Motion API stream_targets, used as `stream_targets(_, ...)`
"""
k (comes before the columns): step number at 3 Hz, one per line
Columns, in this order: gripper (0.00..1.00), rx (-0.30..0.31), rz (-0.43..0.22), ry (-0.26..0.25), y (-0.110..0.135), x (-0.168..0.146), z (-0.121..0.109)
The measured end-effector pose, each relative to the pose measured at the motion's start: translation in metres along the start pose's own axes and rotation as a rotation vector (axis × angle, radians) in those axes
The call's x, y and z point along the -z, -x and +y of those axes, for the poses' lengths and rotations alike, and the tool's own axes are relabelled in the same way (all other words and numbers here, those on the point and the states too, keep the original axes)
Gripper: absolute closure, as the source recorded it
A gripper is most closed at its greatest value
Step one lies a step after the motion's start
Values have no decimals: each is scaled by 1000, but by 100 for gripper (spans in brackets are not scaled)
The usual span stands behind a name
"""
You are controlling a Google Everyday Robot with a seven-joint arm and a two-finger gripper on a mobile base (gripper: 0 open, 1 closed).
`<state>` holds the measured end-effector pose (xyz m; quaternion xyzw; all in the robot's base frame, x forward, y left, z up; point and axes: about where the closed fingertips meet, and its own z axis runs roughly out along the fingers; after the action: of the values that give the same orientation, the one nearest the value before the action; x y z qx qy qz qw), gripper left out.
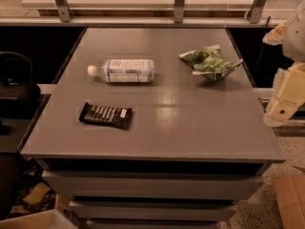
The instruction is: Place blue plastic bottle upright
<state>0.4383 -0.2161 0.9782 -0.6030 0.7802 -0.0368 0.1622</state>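
The blue plastic bottle (123,71) lies on its side on the grey table (190,123), left of centre toward the back, its white cap pointing left. It is clear with a white label printed in blue. My gripper (286,101) hangs at the right edge of the view, off the table's right side and well away from the bottle. It holds nothing that I can see.
A black snack bar wrapper (106,115) lies at the front left of the table. A green and white snack bag (210,62) lies at the back right. A railing and counter run behind the table. Cardboard boxes (290,199) sit on the floor.
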Motion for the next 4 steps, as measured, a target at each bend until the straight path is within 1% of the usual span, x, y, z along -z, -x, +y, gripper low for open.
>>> stream_targets(1, 0, 0, 0, 0, 0, 0, 0)
stream_targets(2, 0, 22, -10, -4, 7, 1, -4)
stream_targets(3, 0, 105, -4, -1, 37, -10, -15)
stream_targets(4, 0, 216, 8, 8, 83, -27, -22)
